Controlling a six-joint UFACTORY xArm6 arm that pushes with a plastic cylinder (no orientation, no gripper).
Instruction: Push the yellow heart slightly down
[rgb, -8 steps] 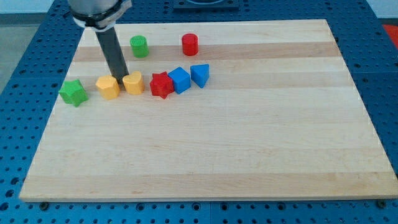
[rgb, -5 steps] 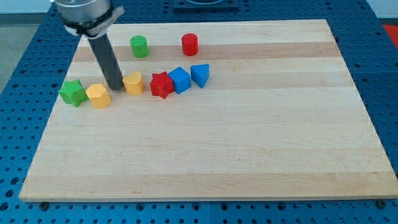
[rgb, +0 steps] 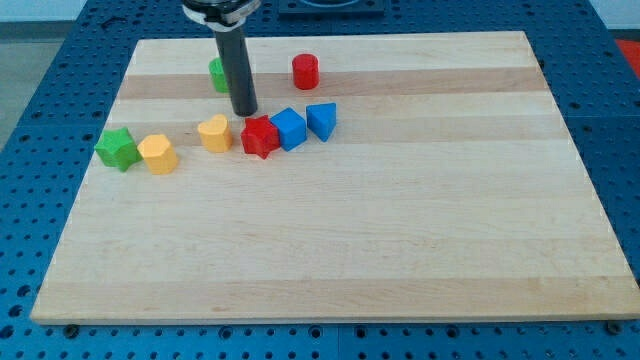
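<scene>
The yellow heart (rgb: 214, 133) lies on the wooden board (rgb: 330, 220) at the upper left, just left of a red star (rgb: 260, 136). My tip (rgb: 245, 113) stands a little above and to the right of the heart, apart from it, between the heart and the red star's top. A second yellow block (rgb: 158, 153) lies further left, next to a green star (rgb: 118, 148).
A blue cube (rgb: 289, 129) and a blue triangular block (rgb: 322, 120) continue the row right of the red star. A green cylinder (rgb: 217, 73) is partly hidden behind the rod. A red cylinder (rgb: 305, 71) stands near the view's top.
My tip has moved from left of the yellow heart to above and right of it. Before that, the other yellow block was pushed left and down toward the green star.
</scene>
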